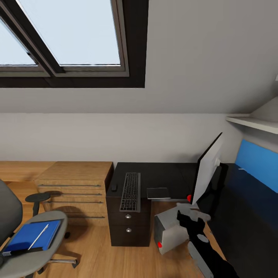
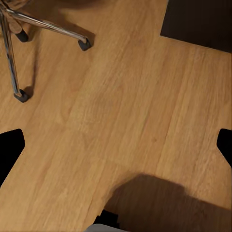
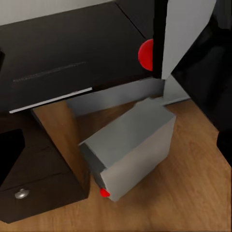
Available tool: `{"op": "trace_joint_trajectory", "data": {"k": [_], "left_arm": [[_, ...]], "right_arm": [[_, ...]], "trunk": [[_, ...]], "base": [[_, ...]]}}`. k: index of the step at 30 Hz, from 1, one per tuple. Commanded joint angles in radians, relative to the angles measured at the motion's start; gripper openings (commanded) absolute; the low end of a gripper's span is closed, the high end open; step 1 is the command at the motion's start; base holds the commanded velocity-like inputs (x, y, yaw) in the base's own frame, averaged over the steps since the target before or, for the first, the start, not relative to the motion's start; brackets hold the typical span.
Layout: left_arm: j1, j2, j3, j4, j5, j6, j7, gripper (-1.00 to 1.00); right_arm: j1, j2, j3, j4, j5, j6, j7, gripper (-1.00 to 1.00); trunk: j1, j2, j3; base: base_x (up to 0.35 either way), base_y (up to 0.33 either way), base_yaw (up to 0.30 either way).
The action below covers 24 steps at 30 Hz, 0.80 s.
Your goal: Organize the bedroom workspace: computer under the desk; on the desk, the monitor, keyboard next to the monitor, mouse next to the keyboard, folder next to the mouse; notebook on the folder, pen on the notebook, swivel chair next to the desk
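Note:
The black desk (image 1: 162,175) carries the keyboard (image 1: 130,192), the small black mouse (image 1: 114,188) beside it, a flat grey notebook (image 1: 158,193) and the monitor (image 1: 208,173), which I see edge-on. The grey computer (image 1: 172,231) stands askew on the floor by the desk's front edge. My right gripper (image 1: 184,213) hovers above it, open and holding nothing. In the right wrist view the computer (image 3: 130,150) lies below the fingers (image 3: 9,154), with the monitor (image 3: 186,34) behind. At far left the swivel chair (image 1: 50,222) holds the blue folder (image 1: 23,237) and the white pen (image 1: 38,236). My left gripper (image 2: 116,145) is open over bare floor.
A wooden cabinet (image 1: 75,185) with bar handles stands left of the desk. The desk's drawers (image 1: 128,222) face me. A blue panel (image 1: 256,162) and a shelf (image 1: 255,122) lie at the right. The chair's chrome base (image 2: 43,24) and casters show near the left gripper.

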Motion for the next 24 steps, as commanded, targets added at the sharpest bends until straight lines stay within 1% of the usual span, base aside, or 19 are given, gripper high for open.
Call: {"op": "trace_joint_trajectory", "data": {"k": [1,2,5,8,13,24], "left_arm": [[-0.001,0.0,-0.009,0.001,0.006,-0.006,0.006,1.0],[-0.001,0.0,-0.009,0.001,0.006,-0.012,0.007,1.0],[-0.001,0.0,-0.009,0.002,0.006,-0.015,0.007,1.0],[-0.001,0.0,-0.009,0.001,0.007,-0.018,0.008,1.0],[-0.001,0.0,-0.009,0.001,0.006,-0.019,0.006,1.0],[-0.001,0.0,-0.012,0.001,0.003,-0.019,0.006,1.0]], "right_arm": [[-0.002,-0.009,-0.015,-0.015,-0.007,0.026,-0.01,1.0],[-0.006,-0.022,-0.06,-0.04,-0.009,0.067,-0.012,1.0],[-0.008,-0.03,-0.088,-0.054,-0.008,0.092,-0.013,1.0],[-0.009,-0.033,-0.096,-0.066,-0.006,0.106,-0.014,1.0],[-0.01,-0.032,-0.097,-0.069,-0.007,0.109,-0.016,1.0],[-0.01,-0.032,-0.095,-0.063,-0.007,0.107,-0.012,1.0]], "trunk": [[0.0,-0.001,0.0],[0.0,-0.001,0.0],[0.0,-0.001,0.0],[0.0,-0.001,0.0],[0.0,-0.001,0.0],[0.0,-0.001,0.004]], "base": [[0.0,0.0,0.0],[0.0,0.0,0.0],[0.0,0.0,0.0],[0.0,0.0,0.0],[0.0,0.0,-0.036],[0.0,0.0,-0.229]]}}
